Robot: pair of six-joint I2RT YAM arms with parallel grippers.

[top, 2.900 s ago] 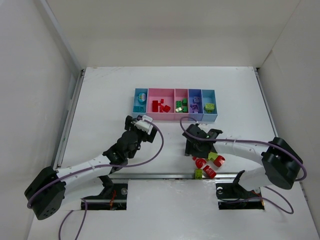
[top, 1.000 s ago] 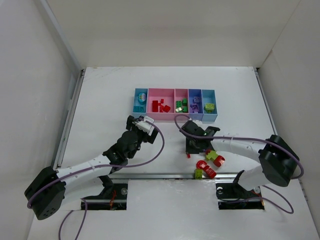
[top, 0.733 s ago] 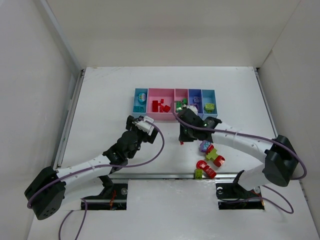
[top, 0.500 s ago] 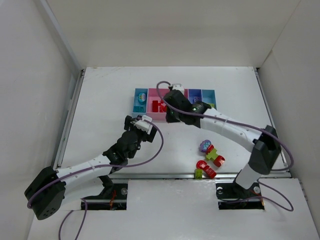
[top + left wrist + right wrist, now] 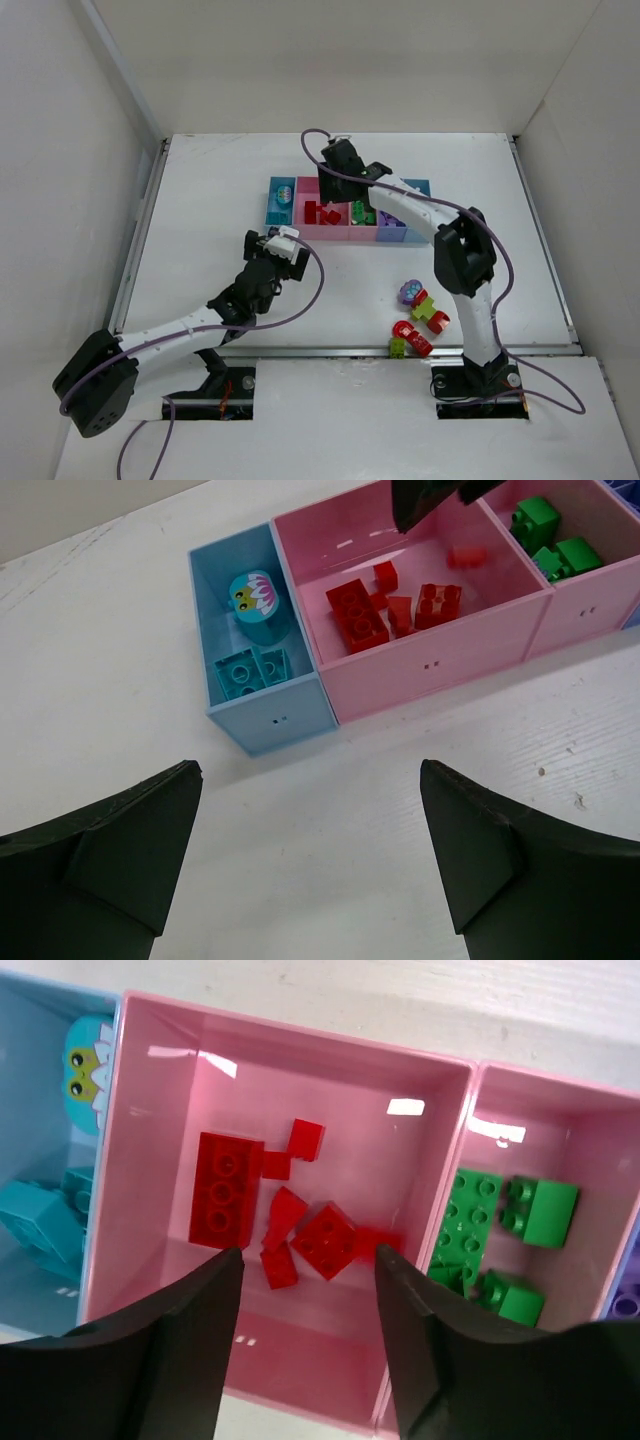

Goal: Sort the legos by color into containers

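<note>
Legos [image 5: 225, 1200] in red lie in the wide pink bin [image 5: 290, 1040] beneath the right gripper [image 5: 308, 1260], its fingers [image 5: 170, 1360] apart and empty; the left gripper [image 5: 310, 785] hangs nearby, spread wide.

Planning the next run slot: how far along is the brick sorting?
Done: red bricks sit in the wide pink bin, green bricks in the next bin, teal ones in the end blue bin. In hand: nothing; the right claw hangs open over that wide bin, and the left claw is open and empty. Left: a handful of loose bricks on the table in front of the bins.
</note>
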